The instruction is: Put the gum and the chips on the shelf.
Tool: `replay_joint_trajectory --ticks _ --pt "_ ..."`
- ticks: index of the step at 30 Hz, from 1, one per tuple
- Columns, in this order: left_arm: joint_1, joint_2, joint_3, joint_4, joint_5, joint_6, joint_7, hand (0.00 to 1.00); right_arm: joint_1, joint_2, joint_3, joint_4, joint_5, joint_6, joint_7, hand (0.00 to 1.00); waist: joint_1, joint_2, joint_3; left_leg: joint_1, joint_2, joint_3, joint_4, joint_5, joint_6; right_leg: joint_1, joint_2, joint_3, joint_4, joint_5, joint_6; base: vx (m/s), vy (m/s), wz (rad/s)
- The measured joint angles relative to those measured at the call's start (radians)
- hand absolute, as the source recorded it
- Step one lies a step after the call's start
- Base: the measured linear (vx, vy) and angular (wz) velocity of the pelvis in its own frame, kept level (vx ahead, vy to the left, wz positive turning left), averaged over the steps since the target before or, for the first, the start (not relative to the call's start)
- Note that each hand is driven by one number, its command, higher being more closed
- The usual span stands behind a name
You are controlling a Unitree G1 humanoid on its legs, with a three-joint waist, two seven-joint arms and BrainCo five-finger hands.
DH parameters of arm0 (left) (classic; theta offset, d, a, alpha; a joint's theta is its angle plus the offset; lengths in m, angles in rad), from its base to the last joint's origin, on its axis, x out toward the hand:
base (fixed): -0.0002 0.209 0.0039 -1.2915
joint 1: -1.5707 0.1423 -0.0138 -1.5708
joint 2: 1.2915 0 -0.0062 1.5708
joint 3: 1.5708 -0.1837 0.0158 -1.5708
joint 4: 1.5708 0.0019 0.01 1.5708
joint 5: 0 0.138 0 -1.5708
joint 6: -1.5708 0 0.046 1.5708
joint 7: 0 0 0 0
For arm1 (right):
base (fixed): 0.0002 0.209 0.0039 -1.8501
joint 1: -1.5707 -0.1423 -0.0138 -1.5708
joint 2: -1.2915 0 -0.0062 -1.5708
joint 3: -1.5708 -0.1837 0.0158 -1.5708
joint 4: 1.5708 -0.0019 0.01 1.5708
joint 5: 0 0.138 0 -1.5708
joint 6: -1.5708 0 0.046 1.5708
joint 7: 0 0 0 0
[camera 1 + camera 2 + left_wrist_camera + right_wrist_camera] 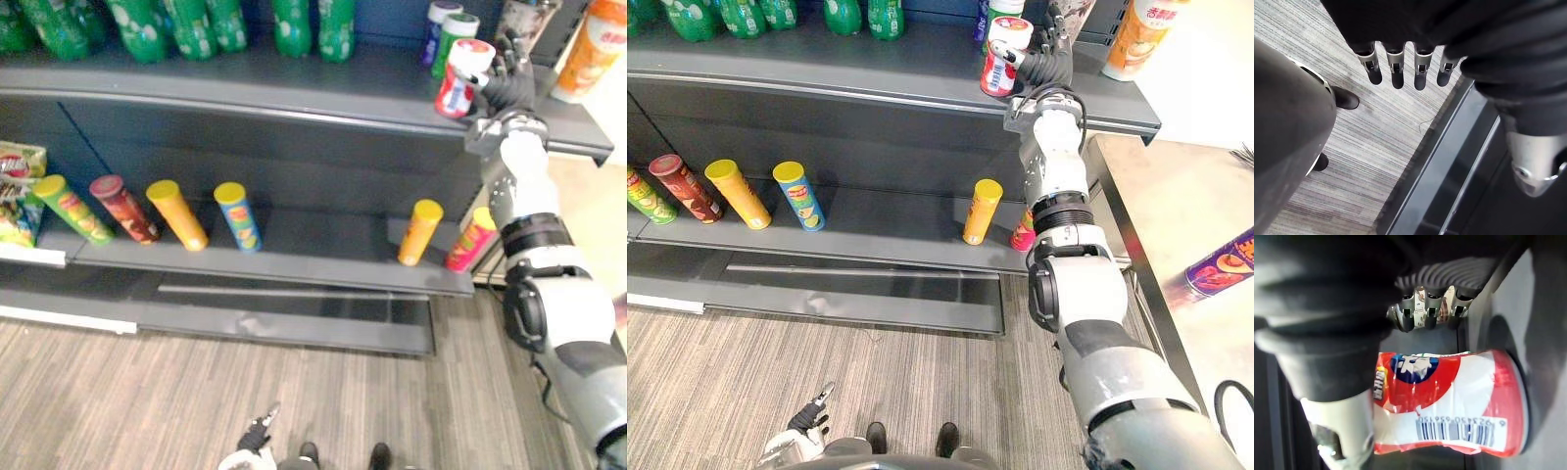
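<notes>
"Right wrist view: what is at the right robot hand (506,83)?"

"The red-and-white plastic gum canister (1449,401), free between its open fingers and thumb. It is upright, with its base on the dark grey upper shelf (245,83) near the front edge."

"And around it?"

"Green plastic bottles (196,24) stand along that shelf. Colourful chip tubes (176,215) lean on the lower shelf (294,257). Below is the grey striped carpet floor (147,392), where the left robot hand (1396,68) hangs, fingers straight. A pale tabletop (1176,206) stands to the right."
</notes>
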Motion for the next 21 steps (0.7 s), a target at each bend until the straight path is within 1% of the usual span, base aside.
replay_joint_trajectory --ticks 2,3,10,13,18,21 --pt "0.0 0.001 0.0 0.001 0.0 0.002 0.0 0.0 -0.018 0.0 -0.001 0.029 0.0 0.005 -0.001 0.0 -0.005 0.0 0.0 0.0 0.001 -0.003 0.0 0.001 0.001 0.0 0.0 -0.002 0.001 0.0 0.0 -0.03 -0.017 0.02" --pt "0.0 0.002 -0.001 0.002 0.0 0.003 0.0 0.0 -0.029 0.0 -0.002 0.041 0.0 0.016 -0.002 0.0 -0.007 -0.001 0.0 0.0 0.001 -0.003 0.0 0.001 0.001 0.0 0.001 -0.003 0.001 0.0 0.0 0.0 0.0 0.0" --pt "0.0 0.003 0.001 0.002 -0.001 0.004 -0.001 0.0 -0.03 0.0 0.009 0.031 0.001 0.023 0.004 0.0 -0.013 -0.001 -0.001 -0.002 0.002 -0.006 0.0 0.001 0.001 0.0 0.002 -0.005 0.0 0.0 0.0 0.0 0.0 0.0" --pt "0.001 0.002 0.003 0.002 -0.001 0.005 -0.002 0.0 -0.03 0.0 0.033 -0.001 0.008 0.039 0.018 0.0 -0.015 -0.002 -0.001 -0.002 0.002 -0.004 0.0 0.001 0.001 -0.001 0.003 -0.002 0.0 0.0 0.0 0.0 0.0 0.0" --pt "0.004 -0.003 0.037 0.002 0.0 0.011 -0.007 0.0 -0.026 0.0 0.056 -0.122 0.009 0.039 0.02 0.0 -0.019 -0.005 -0.003 0.0 0.004 0.003 0.0 0.001 0.001 -0.003 0.005 0.006 0.0 0.0 0.0 -0.01 -0.009 -0.04" --pt "0.007 0.001 0.04 0.002 0.008 0.012 -0.01 0.0 -0.018 0.0 0.082 -0.17 0.021 0.039 0.021 0.0 -0.022 -0.014 -0.009 0.002 0.007 0.019 0.0 0.0 0.001 -0.01 0.008 0.021 0.004 0.0 0.0 -0.03 -0.013 -0.14"
